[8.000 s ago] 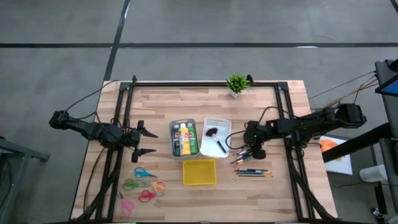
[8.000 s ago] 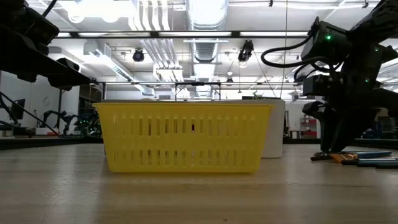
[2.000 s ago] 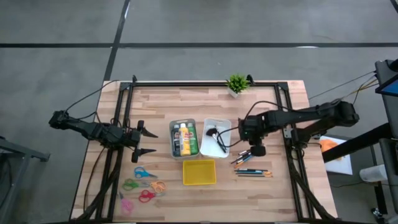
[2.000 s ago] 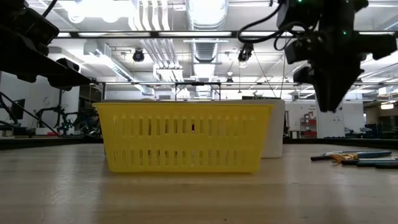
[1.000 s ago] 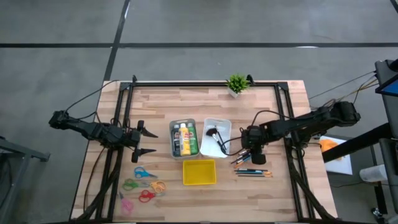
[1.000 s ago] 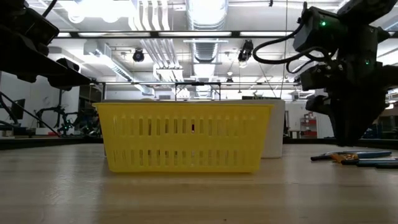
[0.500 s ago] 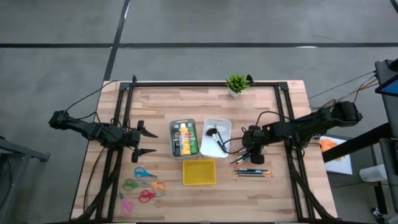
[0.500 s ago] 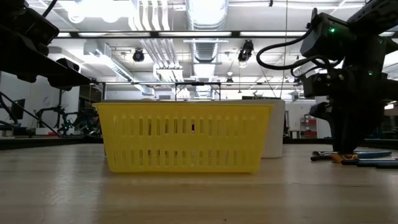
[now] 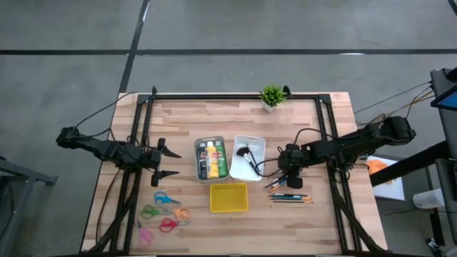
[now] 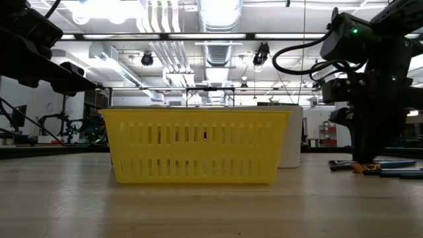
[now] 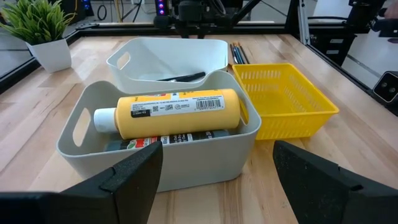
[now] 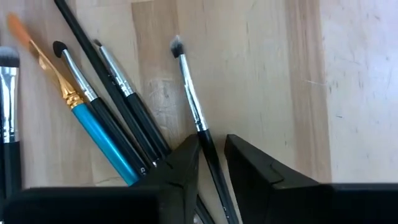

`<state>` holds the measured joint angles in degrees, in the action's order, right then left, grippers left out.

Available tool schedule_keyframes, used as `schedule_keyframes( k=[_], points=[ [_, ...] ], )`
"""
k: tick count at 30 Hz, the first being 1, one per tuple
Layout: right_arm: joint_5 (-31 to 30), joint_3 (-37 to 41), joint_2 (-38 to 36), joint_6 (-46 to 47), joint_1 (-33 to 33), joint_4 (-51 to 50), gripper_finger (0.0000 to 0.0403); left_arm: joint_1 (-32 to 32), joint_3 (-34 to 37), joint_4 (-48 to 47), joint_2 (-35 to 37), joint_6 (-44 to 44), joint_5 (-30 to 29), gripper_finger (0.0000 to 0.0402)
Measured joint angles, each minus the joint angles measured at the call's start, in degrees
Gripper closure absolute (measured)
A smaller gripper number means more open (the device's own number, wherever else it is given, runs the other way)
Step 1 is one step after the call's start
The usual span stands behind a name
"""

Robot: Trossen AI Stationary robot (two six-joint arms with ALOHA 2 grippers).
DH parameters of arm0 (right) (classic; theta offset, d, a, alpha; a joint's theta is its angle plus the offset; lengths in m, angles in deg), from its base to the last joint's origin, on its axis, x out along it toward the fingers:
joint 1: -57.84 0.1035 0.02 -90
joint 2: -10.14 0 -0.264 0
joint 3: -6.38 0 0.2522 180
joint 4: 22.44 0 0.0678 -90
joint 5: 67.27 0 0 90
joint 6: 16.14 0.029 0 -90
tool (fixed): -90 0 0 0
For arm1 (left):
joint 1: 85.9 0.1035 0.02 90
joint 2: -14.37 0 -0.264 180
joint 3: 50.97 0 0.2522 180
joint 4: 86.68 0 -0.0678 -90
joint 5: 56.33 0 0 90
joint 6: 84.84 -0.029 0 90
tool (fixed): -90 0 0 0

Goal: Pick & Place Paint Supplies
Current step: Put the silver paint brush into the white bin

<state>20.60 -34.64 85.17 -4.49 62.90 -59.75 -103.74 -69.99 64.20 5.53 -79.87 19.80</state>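
Several thin dark-handled brushes (image 12: 109, 102) and slim pencils (image 9: 289, 198) lie flat on the table at the right. My right gripper (image 12: 211, 146) points down over them, open by a narrow gap. One thin brush (image 12: 193, 106) runs between its fingers. The yellow bottle (image 11: 180, 112) lies on another bottle in the grey bin (image 9: 211, 158). Two brushes lie in the white bin (image 9: 248, 158). My left gripper (image 9: 177, 163) waits open, left of the grey bin. My right gripper comes from above, its fingers on either side of the thin brush's black handle (image 12: 207, 155), below the silver ferrule. One fingertip (image 12: 186, 162) stands right beside the handle and the other (image 12: 249, 162) a little off. I cannot tell whether either touches. The brush lies flat.
A yellow basket (image 9: 228, 198) stands near the front, between the bins and the table's near edge. Scissors (image 9: 163, 210) lie at the front left. A small potted plant (image 9: 271, 96) stands at the far edge. Black frame rails run along the table's sides.
My right gripper has shifted a little sideways at the loose brushes and tipped slightly. The bins and left arm have stayed where they were, but a second brush is now in the white bin.
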Motion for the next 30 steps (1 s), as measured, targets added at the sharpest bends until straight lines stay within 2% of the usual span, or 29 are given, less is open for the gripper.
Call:
schedule_keyframes(
  k=[5,20,30],
  points=[
    [-0.67,0.00,0.00,1.07,-0.02,0.00,0.0384,0.01,0.00,0.00,0.00,0.00,0.00,0.0096],
    [-0.76,-0.86,-0.67,1.45,-0.08,-0.89,0.0383,0.02,0.00,0.00,0.00,0.00,0.00,0.0096],
    [-1.70,-8.11,-1.74,1.24,-0.17,-10.44,0.0383,0.00,0.00,0.00,0.00,0.00,0.00,0.0096]
  ],
)
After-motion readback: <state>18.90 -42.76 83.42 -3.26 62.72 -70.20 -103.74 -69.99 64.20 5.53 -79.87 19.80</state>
